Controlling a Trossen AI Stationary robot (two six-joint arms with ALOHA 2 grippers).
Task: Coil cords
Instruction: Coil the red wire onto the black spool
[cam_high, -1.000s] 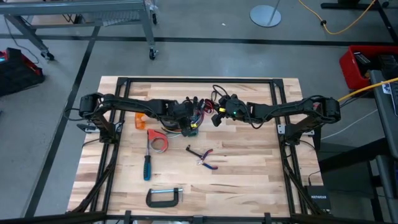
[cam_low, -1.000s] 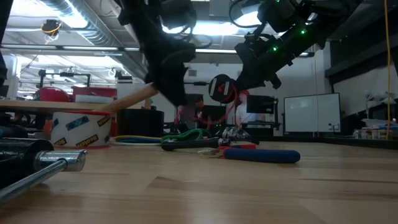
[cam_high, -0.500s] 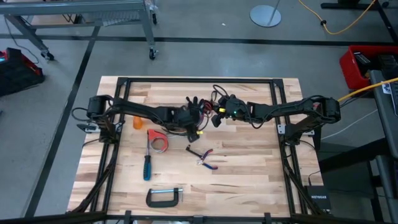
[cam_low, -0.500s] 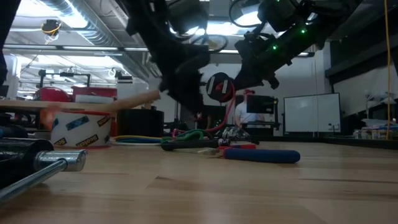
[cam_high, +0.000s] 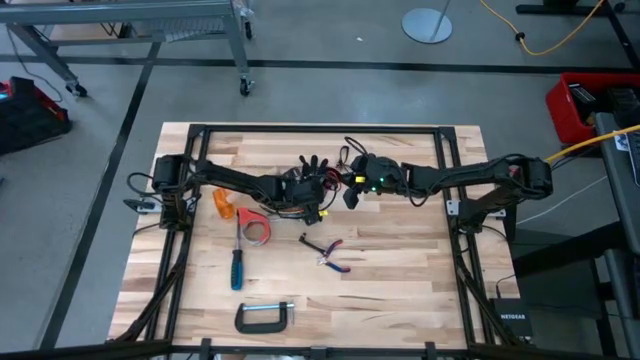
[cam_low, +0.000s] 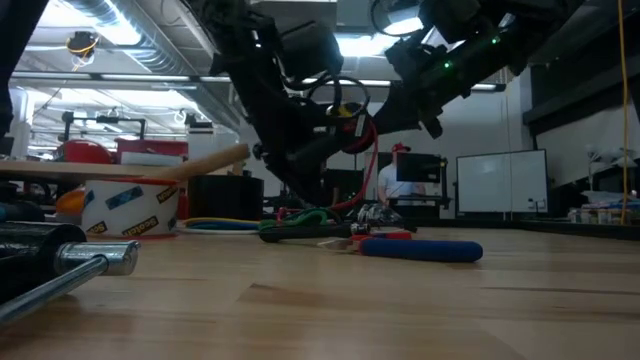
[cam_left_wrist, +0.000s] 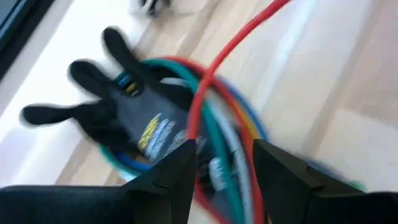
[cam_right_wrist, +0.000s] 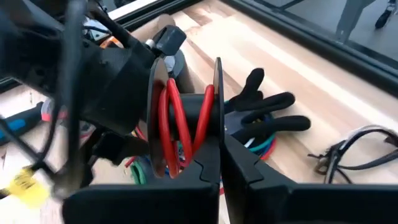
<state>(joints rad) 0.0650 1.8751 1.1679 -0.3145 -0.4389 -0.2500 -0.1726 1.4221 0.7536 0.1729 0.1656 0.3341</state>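
Observation:
My right gripper (cam_high: 350, 190) (cam_right_wrist: 222, 149) is above mid-table, shut on a small spool (cam_right_wrist: 186, 118) of two thin discs with red cord wound between them. My left gripper (cam_high: 322, 190) (cam_left_wrist: 227, 155) is open right beside it. A red cord (cam_left_wrist: 239, 40) runs down between its fingers, over a coil of coloured wires (cam_left_wrist: 230, 143). A thin black cord (cam_high: 350, 150) (cam_right_wrist: 348, 149) lies loose on the table near the far edge. My right gripper pinches one disc of the spool (cam_right_wrist: 217, 106) edge-on between its two fingers, coming about level from the table's right. The spool stands out beyond the fingertips, clear of the table. My left gripper: I cannot tell whether the red cord touches its fingers.
A black glove (cam_high: 313, 165) (cam_right_wrist: 267, 106) lies on the coloured wires below both grippers. Nearer the front are a tape roll (cam_high: 255, 225), a blue-handled screwdriver (cam_high: 237, 265), red-handled pliers (cam_high: 330, 255) and a C-clamp (cam_high: 265, 318). An orange object (cam_high: 225, 203) lies left of the tape.
My left gripper has come down a little, still beside my right gripper and its spool. In the low view the left arm now stands in front of the spool, and a cord loop shows above it.

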